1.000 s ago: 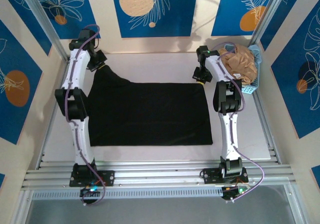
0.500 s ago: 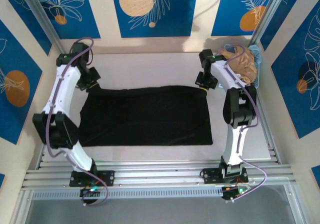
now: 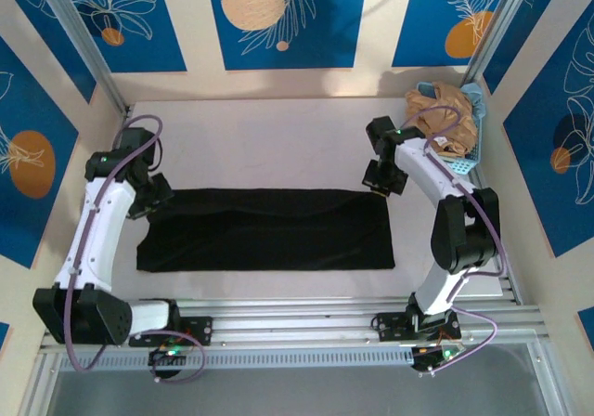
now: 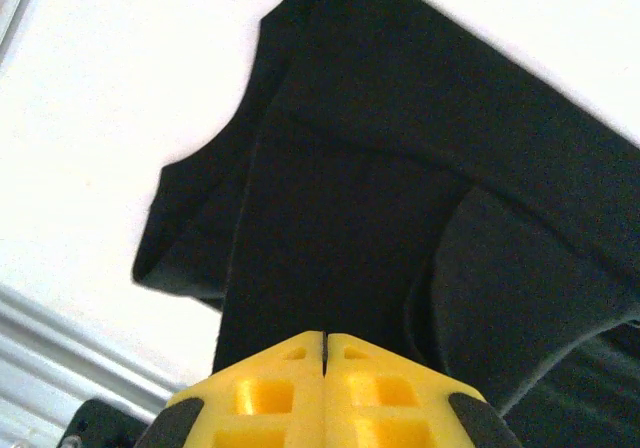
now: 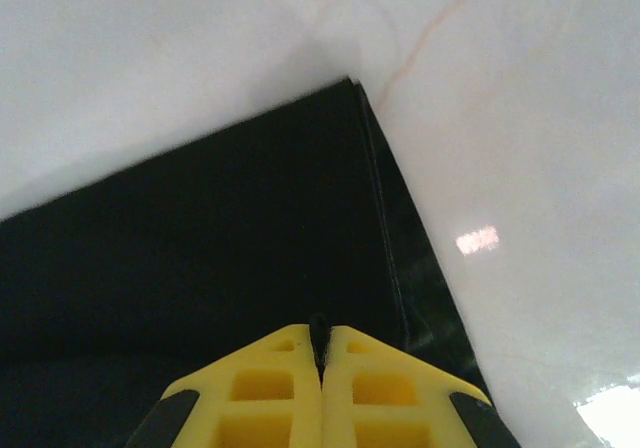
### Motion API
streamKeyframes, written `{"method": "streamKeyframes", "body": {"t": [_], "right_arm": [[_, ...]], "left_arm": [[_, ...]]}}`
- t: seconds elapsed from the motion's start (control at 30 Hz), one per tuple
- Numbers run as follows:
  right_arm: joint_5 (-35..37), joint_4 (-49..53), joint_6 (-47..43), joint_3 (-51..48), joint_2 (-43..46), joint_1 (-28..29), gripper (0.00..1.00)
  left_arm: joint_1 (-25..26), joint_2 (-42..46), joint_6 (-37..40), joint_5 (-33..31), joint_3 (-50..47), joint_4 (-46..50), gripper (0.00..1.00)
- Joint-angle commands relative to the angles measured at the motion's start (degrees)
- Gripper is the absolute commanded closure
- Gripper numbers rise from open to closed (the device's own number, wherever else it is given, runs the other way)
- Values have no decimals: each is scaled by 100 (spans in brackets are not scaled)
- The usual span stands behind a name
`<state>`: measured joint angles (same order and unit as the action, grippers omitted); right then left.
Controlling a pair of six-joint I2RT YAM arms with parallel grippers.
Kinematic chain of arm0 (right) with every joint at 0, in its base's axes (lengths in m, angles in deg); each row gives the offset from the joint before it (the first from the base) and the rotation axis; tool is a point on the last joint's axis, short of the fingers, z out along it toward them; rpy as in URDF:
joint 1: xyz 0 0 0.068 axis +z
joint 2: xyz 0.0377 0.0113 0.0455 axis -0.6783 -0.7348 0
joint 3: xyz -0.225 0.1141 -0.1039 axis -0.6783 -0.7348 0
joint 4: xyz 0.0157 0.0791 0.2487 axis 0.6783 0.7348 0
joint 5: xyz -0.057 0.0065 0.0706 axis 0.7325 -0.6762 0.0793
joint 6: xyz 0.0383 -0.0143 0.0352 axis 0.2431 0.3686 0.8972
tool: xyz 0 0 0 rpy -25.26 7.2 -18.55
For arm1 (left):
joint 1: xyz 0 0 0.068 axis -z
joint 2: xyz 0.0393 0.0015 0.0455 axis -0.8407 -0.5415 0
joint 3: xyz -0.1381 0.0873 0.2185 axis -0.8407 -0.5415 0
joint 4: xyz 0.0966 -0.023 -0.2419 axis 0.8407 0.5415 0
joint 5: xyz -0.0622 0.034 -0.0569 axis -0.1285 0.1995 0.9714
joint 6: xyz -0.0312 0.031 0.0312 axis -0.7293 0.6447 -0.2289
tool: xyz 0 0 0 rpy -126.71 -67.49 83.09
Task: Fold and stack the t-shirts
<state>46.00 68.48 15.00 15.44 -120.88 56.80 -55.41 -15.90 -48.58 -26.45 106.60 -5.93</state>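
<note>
While both pairs of jaws are pressed together on the far edge of the black t-shirt (image 3: 269,235), keep its two ends level. The left gripper (image 3: 151,200) pinches the corner at centre left of the top view; the right gripper (image 3: 376,182) nips a sliver of hem at centre right. Lay the held edge flush on the near hem before you let go; the left end looks skewed, with a sleeve lump. Cloth: matte, limp, doubled into a long band on the smooth white table (image 3: 278,137). The tan t-shirt (image 3: 445,119) lies crumpled in the perforated blue basket (image 3: 471,161), upper right.
</note>
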Motion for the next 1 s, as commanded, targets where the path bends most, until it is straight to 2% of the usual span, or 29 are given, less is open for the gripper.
{"method": "streamKeyframes", "body": {"t": [0.0,0.3,0.57,0.77,0.97], "right_arm": [[6,81,116,-284,250,35,100],[526,-59,-128,-750,286,68,100],[992,133,-168,-634,473,50,100],[961,301,-100,-652,627,89,100],[1007,234,69,-1078,624,190,100]], "left_arm": [[23,324,111,-273,-403,255,100],[22,891,85,-182,-1349,251,100],[30,1040,-20,0,-1743,180,100],[31,998,36,23,-1856,145,100],[32,978,68,-2,-2007,147,100]]}}
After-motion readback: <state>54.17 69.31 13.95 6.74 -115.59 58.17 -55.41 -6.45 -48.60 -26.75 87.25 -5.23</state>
